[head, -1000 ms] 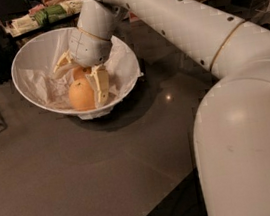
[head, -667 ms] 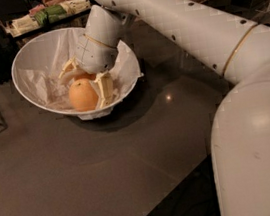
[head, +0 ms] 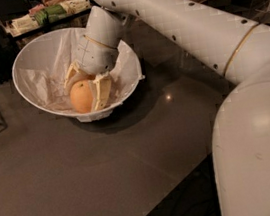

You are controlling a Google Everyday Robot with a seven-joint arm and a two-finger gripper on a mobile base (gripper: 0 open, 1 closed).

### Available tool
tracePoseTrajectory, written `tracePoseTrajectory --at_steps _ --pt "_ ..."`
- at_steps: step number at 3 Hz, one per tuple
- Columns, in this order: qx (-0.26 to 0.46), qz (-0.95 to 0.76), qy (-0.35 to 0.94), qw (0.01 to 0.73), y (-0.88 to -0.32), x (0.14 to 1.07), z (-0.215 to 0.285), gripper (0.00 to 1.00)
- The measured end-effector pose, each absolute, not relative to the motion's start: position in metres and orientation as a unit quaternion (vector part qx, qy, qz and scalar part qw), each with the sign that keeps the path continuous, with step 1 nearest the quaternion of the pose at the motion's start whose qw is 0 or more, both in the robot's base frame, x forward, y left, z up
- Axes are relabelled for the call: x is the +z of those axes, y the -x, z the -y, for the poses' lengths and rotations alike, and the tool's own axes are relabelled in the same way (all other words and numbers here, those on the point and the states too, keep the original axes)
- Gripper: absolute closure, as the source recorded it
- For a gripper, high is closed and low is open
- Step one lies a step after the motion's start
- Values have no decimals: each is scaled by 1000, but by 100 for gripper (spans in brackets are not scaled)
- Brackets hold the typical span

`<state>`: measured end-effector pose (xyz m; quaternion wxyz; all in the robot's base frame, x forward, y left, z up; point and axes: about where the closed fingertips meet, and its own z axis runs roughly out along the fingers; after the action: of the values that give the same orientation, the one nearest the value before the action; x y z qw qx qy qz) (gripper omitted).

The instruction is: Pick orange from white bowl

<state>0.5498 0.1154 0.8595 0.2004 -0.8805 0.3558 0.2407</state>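
The hand (head: 84, 94) is hanging inside the white bowl (head: 27, 60) near the far left corner of the bench (head: 107, 159), closing around the orange (head: 80, 98) (its right side is hiding behind the fingers (head: 101, 90)).

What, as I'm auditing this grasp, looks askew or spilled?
Nothing spilled or damaged. The end effector is inside the bowl, around the orange; only the paper lining lies crumpled.

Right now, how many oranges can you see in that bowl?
1. The orange sits in the white bowl on crumpled paper, between the gripper's fingers. Another could be hidden behind the gripper.
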Motion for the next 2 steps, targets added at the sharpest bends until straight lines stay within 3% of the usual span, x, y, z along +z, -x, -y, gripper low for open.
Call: tracePoseTrajectory --at_steps 2 --pt "241 -356 881 200 -550 859 -115 92"
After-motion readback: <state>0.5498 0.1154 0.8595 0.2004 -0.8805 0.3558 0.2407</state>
